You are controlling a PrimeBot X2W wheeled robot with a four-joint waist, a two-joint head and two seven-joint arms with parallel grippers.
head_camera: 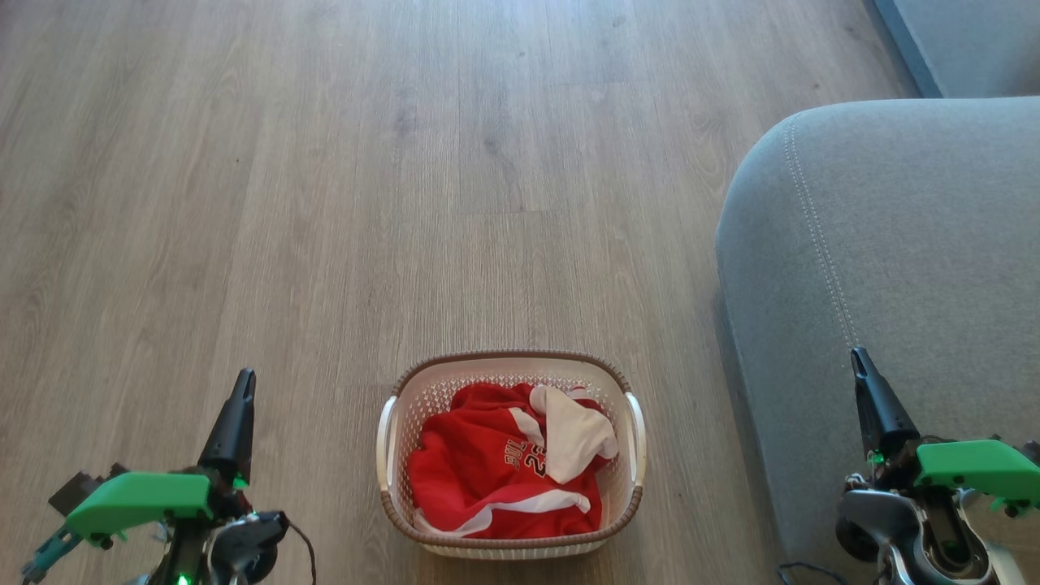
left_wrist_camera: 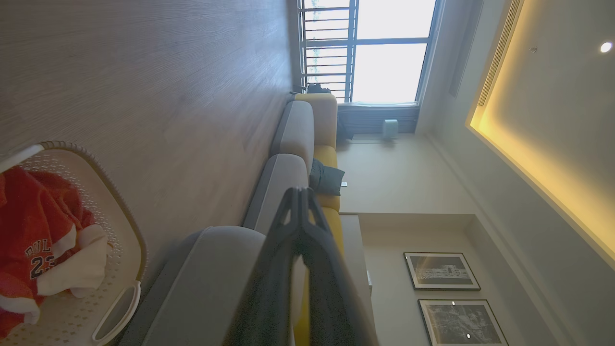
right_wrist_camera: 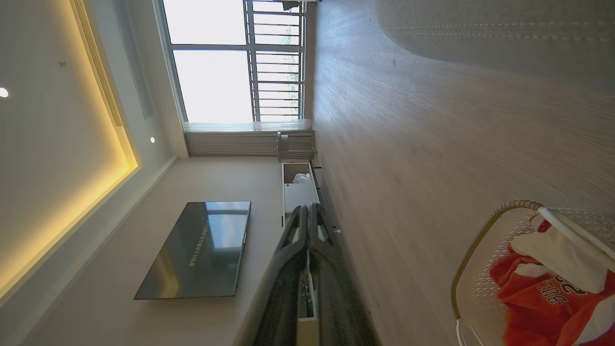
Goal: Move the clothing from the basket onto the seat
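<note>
The cream basket with a brown rim stands on the wood floor at bottom centre, holding crumpled red clothing with white panels and lettering. The grey seat rises to its right. My left gripper is shut and empty, well left of the basket. My right gripper is shut and empty over the seat's front part. The left wrist view has the basket, the clothing, the seat and the shut left gripper. The right wrist view has the basket, the clothing and the shut right gripper.
Wood floor stretches ahead and to the left of the basket. A second grey cushion sits at the far right. A television and a low cabinet line the far wall, with a big window beyond.
</note>
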